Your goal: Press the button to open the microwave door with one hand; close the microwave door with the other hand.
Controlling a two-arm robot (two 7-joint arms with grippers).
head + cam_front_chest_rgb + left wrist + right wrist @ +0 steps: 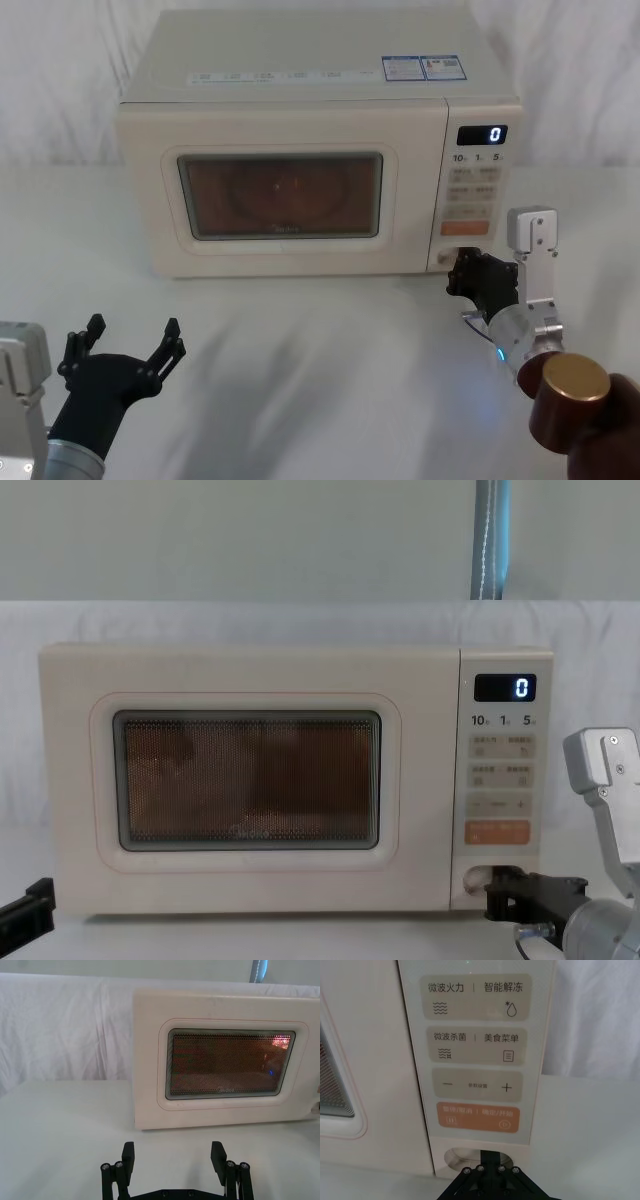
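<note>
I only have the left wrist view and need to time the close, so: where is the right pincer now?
Observer: The right pincer is shut, with its tip at the button at the foot of the control panel, just below the orange key.
Operator: Is the door open at all?
Observer: No. In the head view the microwave door sits flush with the panel, with no gap along its right edge.
Operator: And my left pincer, seen from above?
Observer: The left pincer is open and low over the table, in front of the door's left end and apart from it.
</note>
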